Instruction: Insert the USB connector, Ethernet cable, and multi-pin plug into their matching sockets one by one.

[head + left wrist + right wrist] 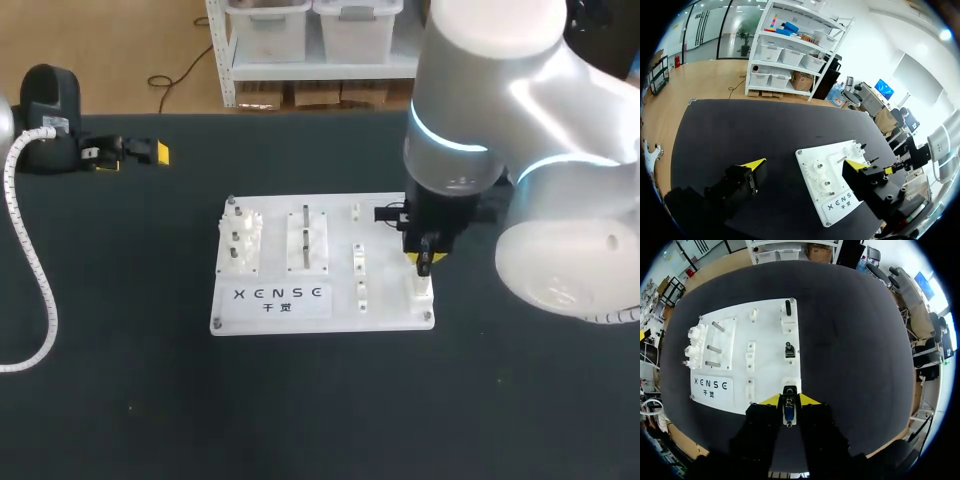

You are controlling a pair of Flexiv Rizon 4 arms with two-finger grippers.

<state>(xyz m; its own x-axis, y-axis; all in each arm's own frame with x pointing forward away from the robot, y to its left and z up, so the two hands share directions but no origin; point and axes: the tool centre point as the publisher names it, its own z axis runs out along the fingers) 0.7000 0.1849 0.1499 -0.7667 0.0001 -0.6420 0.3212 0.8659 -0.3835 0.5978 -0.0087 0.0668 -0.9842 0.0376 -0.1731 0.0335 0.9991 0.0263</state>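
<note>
A white socket board (pixel 340 300) lies mid-table. My right gripper (pixel 424 262) hangs over its front right corner, pointing down. In the right wrist view the right gripper (pixel 789 401) is shut on a small USB connector (pixel 788 410) with a blue insert, held just short of a white socket block (pixel 790 385) at the board's (pixel 767 330) edge. Further along that edge stand a black plug (pixel 790 350) in its block and another black connector (pixel 788 307). My left gripper (pixel 130 152) rests far back left, off the board; the left gripper (pixel 805 165) is open and holds nothing.
The board also carries a block with white gears (pixel 240 240), a block with metal pins (pixel 306 240) and small white socket blocks (pixel 358 258). A white ribbed hose (pixel 40 290) from my left arm loops over the table's left side.
</note>
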